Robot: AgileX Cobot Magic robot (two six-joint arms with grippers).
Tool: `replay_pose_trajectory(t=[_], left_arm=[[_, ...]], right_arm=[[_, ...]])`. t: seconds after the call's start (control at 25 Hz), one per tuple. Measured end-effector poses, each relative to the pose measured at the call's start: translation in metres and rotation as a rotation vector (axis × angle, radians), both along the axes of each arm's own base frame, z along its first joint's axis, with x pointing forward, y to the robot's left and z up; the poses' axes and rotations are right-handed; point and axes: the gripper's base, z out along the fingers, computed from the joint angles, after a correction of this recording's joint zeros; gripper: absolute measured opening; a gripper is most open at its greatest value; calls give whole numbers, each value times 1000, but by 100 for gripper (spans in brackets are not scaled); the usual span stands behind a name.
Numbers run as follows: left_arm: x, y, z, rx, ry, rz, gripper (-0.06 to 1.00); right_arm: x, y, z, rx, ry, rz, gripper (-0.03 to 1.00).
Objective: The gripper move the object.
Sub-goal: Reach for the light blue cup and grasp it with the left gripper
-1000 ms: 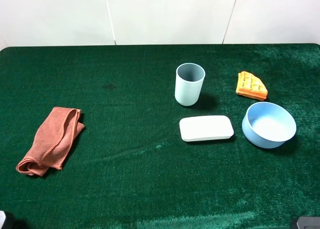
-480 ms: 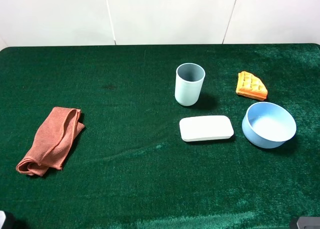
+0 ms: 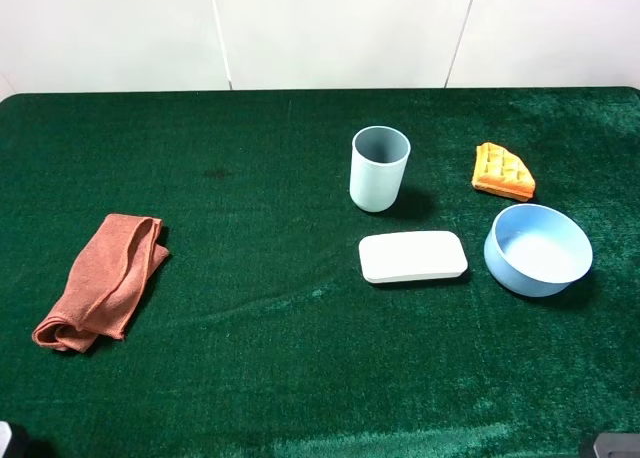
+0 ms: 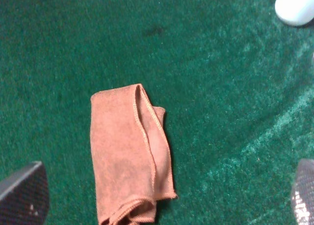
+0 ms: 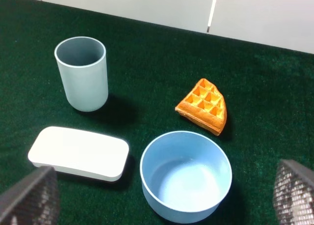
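Not started — cup [image 3: 379,173] stands untouched, just beyond the white block [image 3: 412,256]. Right gripper [image 5: 162,195] wide open, empty, well short of it — reach, grasp, move all pending. Left gripper [image 4: 164,198] likewise wide and empty.

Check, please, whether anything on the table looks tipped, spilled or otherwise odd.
Nothing serious. The cup and the bowl stand upright and look empty; the white block lies flat. Only a small dark spot marks the green cover left of the cup.
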Motion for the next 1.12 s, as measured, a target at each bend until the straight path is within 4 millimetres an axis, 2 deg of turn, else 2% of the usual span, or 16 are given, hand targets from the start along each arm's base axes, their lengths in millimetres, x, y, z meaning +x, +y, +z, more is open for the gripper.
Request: replay_pose_trajectory(t=[0.28,0.64,0.88,1.12], left_arm=[[39,-2,17,13,45,-42,99],[96,-9,32,-21,189,-95,99],[137,-28,38,-14,277,-189,99],[177,-60,40,5,336,-301,99]], right_arm=[[0,0,0,0,0,0,66],[0,0,0,0,0,0,66],[0,0,0,0,0,0,66],[0,0,0,0,0,0,66]])
